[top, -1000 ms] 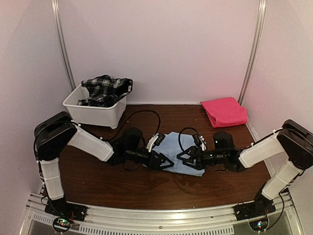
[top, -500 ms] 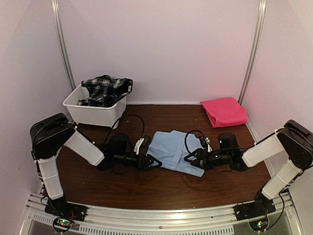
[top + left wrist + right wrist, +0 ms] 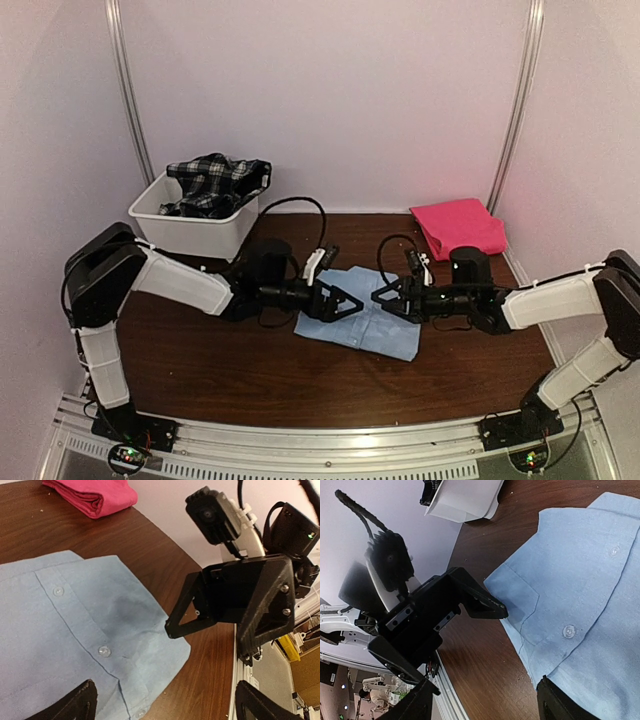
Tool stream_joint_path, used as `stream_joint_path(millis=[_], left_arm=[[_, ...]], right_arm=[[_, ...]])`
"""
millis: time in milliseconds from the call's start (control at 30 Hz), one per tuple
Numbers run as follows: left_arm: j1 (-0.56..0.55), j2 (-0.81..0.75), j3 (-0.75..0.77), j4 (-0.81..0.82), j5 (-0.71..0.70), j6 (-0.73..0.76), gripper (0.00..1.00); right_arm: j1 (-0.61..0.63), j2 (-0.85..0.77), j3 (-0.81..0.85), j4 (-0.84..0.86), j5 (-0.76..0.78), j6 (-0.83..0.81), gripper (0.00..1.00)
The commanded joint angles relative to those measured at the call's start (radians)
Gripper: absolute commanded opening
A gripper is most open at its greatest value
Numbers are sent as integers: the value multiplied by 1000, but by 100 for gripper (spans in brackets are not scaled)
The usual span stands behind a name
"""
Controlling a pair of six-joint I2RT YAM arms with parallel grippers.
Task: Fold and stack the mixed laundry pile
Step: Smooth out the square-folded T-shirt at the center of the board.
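Left fingers (image 3: 342,294) and right fingers (image 3: 393,292) moved rearward — shirt (image 3: 368,330) perhaps lies flatter.

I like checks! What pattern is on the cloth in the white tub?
That cloth is black-and-white plaid, clearest in the top external view.

Left wrist view: light blue shirt (image 3: 60,645) cut off at 9 and 6 o'clock, pink cloth (image 3: 95,492) cropped at 12. Overhead: plaid garment (image 3: 215,180) bottom hidden in tub (image 3: 195,236).

White links (image 3: 185,283), black joints (image 3: 270,263), triangular black fingers (image 3: 245,592), looped cables (image 3: 296,203)
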Motion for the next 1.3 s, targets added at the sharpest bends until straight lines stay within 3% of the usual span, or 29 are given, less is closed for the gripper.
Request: stream_joint_path(millis=[0, 433, 533, 767, 900, 1000, 1133, 1267], left_arm=[[27, 118, 24, 56, 8, -22, 98], [82, 209, -120, 230, -59, -137, 98], [81, 128, -207, 209, -93, -125, 98], [106, -163, -303, 15, -205, -18, 98], [113, -190, -177, -134, -188, 64, 98], [128, -134, -49, -271, -168, 103, 98], [181, -74, 4, -206, -101, 66, 98], [187, 29, 113, -261, -36, 125, 98]], right_arm=[[4, 65, 3, 86, 13, 35, 72], [-81, 377, 60, 12, 76, -122, 70], [-96, 346, 70, -72, 106, -182, 70], [-102, 112, 138, -311, 84, -370, 70], [-57, 40, 199, -368, 62, -378, 65], [6, 57, 213, -286, 31, -298, 55], [75, 150, 216, -141, 23, -204, 42], [118, 274, 243, -31, 42, -157, 33]])
